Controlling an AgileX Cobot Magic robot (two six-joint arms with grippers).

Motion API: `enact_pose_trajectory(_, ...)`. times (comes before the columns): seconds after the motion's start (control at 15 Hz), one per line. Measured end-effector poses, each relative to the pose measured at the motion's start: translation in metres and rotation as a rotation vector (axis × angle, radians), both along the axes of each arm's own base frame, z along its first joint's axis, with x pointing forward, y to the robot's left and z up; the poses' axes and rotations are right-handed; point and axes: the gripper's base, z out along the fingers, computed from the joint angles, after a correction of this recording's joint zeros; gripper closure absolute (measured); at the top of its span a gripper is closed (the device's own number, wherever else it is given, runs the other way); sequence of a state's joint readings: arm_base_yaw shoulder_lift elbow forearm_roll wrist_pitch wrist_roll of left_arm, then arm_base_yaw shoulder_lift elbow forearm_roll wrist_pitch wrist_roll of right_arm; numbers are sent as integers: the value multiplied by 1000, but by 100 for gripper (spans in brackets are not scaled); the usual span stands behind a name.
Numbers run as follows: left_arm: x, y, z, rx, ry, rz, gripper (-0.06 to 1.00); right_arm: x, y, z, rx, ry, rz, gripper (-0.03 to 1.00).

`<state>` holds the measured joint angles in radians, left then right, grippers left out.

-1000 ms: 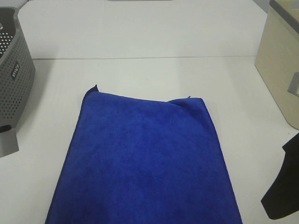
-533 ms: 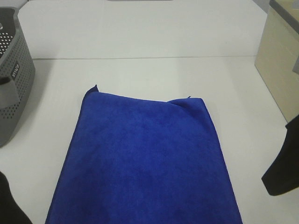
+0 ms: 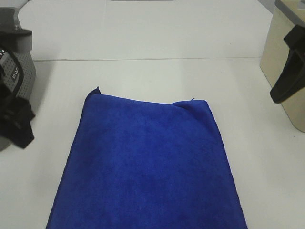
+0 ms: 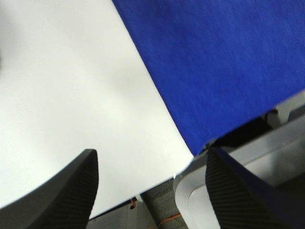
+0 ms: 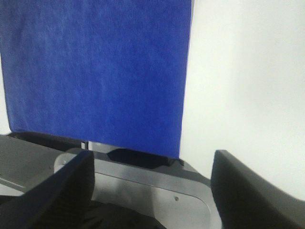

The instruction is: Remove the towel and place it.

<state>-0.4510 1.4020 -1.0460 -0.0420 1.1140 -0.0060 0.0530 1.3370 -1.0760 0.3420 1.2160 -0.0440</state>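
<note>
Across the lower centre of the frame, the towel (image 3: pixel 147 167) lies flat on the counter (image 3: pixel 143 38). Left tool (image 4: pixel 151 160) and right tool (image 5: pixel 152 160), at the frame's side edges, both gape wide and hold nothing. Pinching too shallow a fold would likely let the plush cloth slip and drag.

The left gripper (image 4: pixel 151 151) has two dark charcoal fingers (image 4: pixel 57 191) with a fine ribbed, woven-looking surface and rounded, tapering tips. The right gripper (image 5: pixel 153 153) has the same dark fingers (image 5: pixel 252 191), matt and blurred. From above, the left arm (image 3: pixel 19 129) and right arm (image 3: pixel 290 71) show as black, blocky, angular housings.
</note>
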Motion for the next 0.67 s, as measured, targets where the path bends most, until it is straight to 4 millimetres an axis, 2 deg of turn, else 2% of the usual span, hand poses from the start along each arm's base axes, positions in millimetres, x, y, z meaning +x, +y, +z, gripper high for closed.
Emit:
enact_pose_trajectory(0.07, 23, 10, 3, -16, -17, 52, 34, 17, -9, 1, 45, -13, -14, 29)
enact_pose_trajectory(0.13, 69, 25, 8, -99, -38, 116, 34, 52, -17, -4, 98, -17, -2, 29)
enact_pose_trajectory(0.2, 89, 30, 9, -151, -41, 141, 34, 68, -18, -7, 100, -13, -4, 29)
enact_pose_trajectory(0.4, 145, 44, -7, -259, -21, 205, 34, 113, -21, -23, 104, 2, -8, 29)
enact_pose_trajectory(0.67, 198, 37, -40, -290, 1, 192, 34, 157, -23, -49, 101, 0, 0, 29)
